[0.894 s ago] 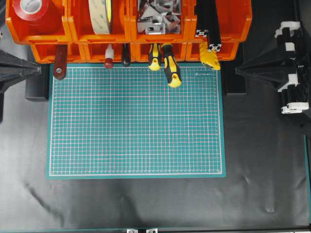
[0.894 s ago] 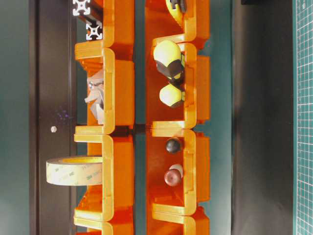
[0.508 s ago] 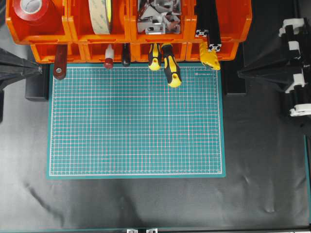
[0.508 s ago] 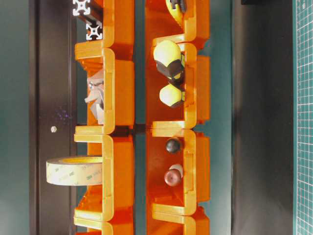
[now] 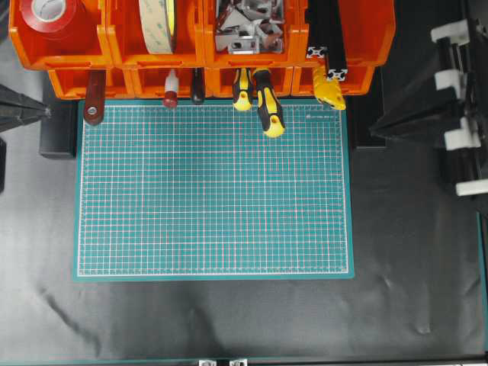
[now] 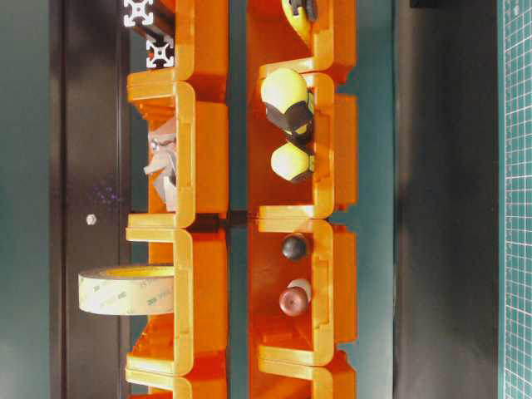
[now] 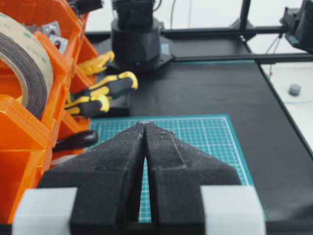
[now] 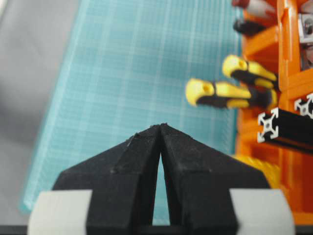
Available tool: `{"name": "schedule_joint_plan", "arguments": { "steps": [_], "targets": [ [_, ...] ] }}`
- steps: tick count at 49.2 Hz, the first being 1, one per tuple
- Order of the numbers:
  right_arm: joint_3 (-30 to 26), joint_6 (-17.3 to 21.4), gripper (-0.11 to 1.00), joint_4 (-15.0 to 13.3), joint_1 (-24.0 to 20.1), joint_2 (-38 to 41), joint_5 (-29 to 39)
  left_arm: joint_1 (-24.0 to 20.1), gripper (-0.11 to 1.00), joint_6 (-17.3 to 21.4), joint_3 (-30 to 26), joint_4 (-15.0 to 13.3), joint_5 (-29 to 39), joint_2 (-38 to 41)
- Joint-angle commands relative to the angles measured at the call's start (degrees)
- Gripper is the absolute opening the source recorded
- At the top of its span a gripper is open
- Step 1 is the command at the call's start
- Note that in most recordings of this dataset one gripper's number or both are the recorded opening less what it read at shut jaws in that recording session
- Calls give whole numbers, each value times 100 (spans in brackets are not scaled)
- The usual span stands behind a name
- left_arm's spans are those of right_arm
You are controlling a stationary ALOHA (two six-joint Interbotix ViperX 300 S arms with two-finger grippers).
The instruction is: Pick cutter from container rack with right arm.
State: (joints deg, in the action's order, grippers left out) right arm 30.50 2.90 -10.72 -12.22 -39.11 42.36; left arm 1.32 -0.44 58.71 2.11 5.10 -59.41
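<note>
The yellow cutter [image 5: 329,90] pokes out of the rightmost lower bin of the orange container rack [image 5: 366,46], its tip over the mat's back right corner. In the right wrist view, a yellow part of the cutter [image 8: 260,169] shows low on the right, beside the rack [image 8: 293,88]. My right gripper [image 5: 374,128] is shut and empty. It points left at the rack's right end, a short way right of the cutter. Its tips [image 8: 160,126] meet. My left gripper [image 5: 46,112] is shut too, at the left edge beside the mat, with its tips [image 7: 145,123] together.
A green cutting mat [image 5: 213,191] covers the middle of the black table. Two yellow-and-black screwdrivers [image 5: 263,99] hang from the bin left of the cutter. Black aluminium profiles [image 5: 329,46] lie in the bin above it. Tape rolls [image 5: 156,23] and metal brackets [image 5: 244,27] fill the upper bins.
The right gripper looms larger in the overhead view and its tip has shifted slightly toward the front. The left gripper's tip has drawn back to the left. The cutter has not moved.
</note>
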Motion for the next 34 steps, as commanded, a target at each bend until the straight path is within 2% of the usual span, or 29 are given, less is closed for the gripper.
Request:
{"name": "schedule_joint_plan", "arguments": {
  "steps": [1,6,14,17,20,24,34],
  "targets": [
    [-316,299,0,-694,-290,202,615,9,0,-9,-176,9,0,18],
    [-272,967,0,-1556,-729,404,1151,9,0,-9,-167,18,0,26],
    [-79,2303,0,-3252,-1591,686,1775,9,0,-9,-141,9,0,35],
    [35,2804,0,-3691,-1828,756,1995,0,0,-9,-132,9,0,35],
    [193,3226,0,-3946,-2004,809,2153,-18,0,-9,-123,18,9,35],
    [404,3551,0,-4017,-2171,844,2268,-18,0,-9,-114,18,0,44],
    [800,3841,0,-4017,-2232,958,2294,-26,0,-18,-70,9,9,35]
  ]
}}
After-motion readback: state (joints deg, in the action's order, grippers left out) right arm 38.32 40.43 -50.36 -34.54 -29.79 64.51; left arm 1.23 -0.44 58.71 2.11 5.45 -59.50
